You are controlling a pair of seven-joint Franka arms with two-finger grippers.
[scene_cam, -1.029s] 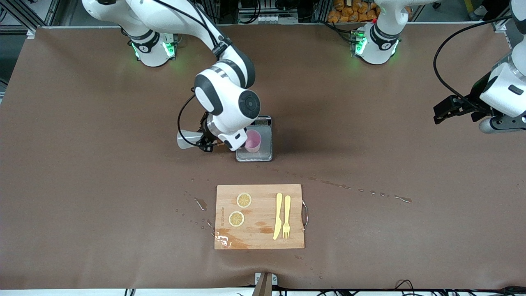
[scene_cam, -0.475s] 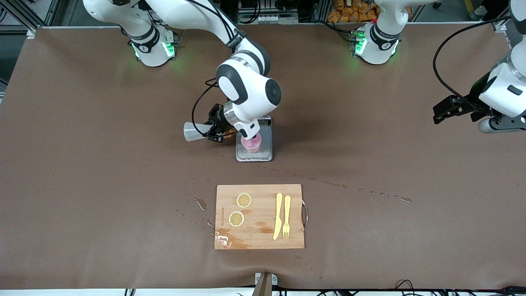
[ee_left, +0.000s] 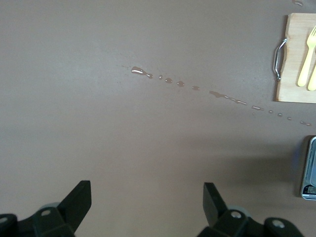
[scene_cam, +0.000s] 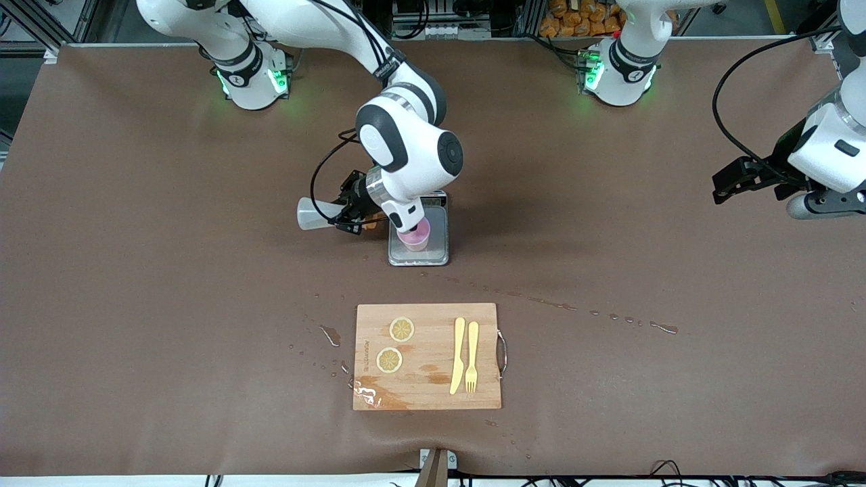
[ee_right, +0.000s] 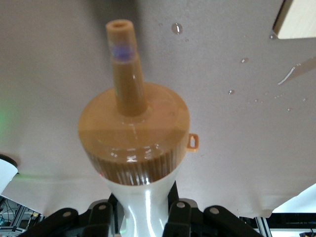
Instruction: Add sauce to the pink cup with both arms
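Observation:
The pink cup (scene_cam: 417,238) stands on a small scale (scene_cam: 433,256), partly hidden by the right arm's wrist. My right gripper (scene_cam: 354,214) is shut on the sauce bottle (scene_cam: 312,214) and holds it on its side well above the table, beside the scale. The orange cap (scene_cam: 369,224) points toward the cup. In the right wrist view my gripper (ee_right: 144,213) clamps the bottle's whitish neck (ee_right: 143,205), with the orange cap (ee_right: 134,140) and nozzle (ee_right: 123,54) ahead. My left gripper (scene_cam: 722,187) waits open and empty over the left arm's end of the table; it is also open in the left wrist view (ee_left: 146,197).
A wooden cutting board (scene_cam: 427,385) lies nearer the front camera than the scale, with two lemon slices (scene_cam: 402,329), a yellow knife (scene_cam: 458,355) and a fork (scene_cam: 472,355). Water drops (scene_cam: 609,315) trail across the brown table. The board (ee_left: 291,59) and scale corner (ee_left: 310,170) show in the left wrist view.
My right arm has shifted only a little with the bottle, and its wrist now hangs over the cup. The left arm has not moved.

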